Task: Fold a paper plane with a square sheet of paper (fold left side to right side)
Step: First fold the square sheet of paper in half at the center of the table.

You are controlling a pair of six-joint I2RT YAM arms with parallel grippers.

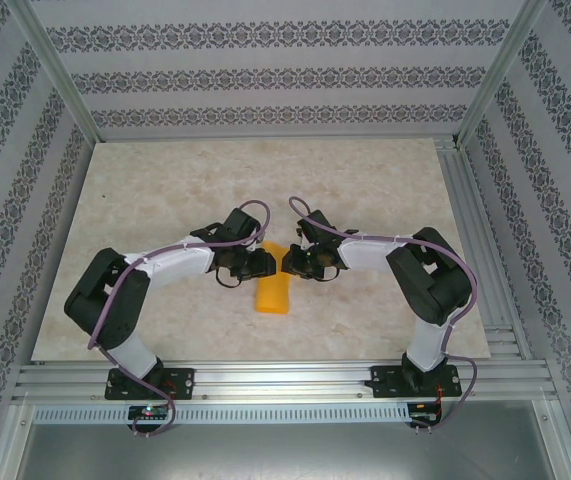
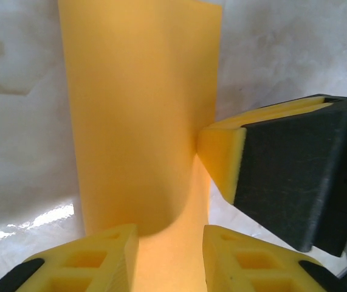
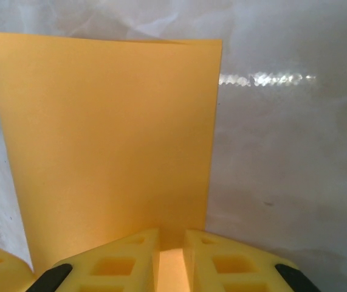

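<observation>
Orange-yellow square sheet of paper [image 3: 106,140] folded — right gripper [image 3: 170,255] seemingly pinching edge.

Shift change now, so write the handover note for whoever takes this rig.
Left gripper: jaws partly apart astride the paper; grip unclear.
Right gripper: nearly shut on the paper's edge.
The paper lies mid-table between both grippers as a narrow rectangle, apparently folded in half.
Done: the side-to-side fold looks made.
Left: the crease looks rounded in the left wrist view, so press it flat; all plane folds remain.

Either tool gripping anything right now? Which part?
Right tool is nearly shut on the right edge of the folded square sheet of paper. Left tool straddles the sheet's end; whether its pads pinch it cannot be told.
</observation>
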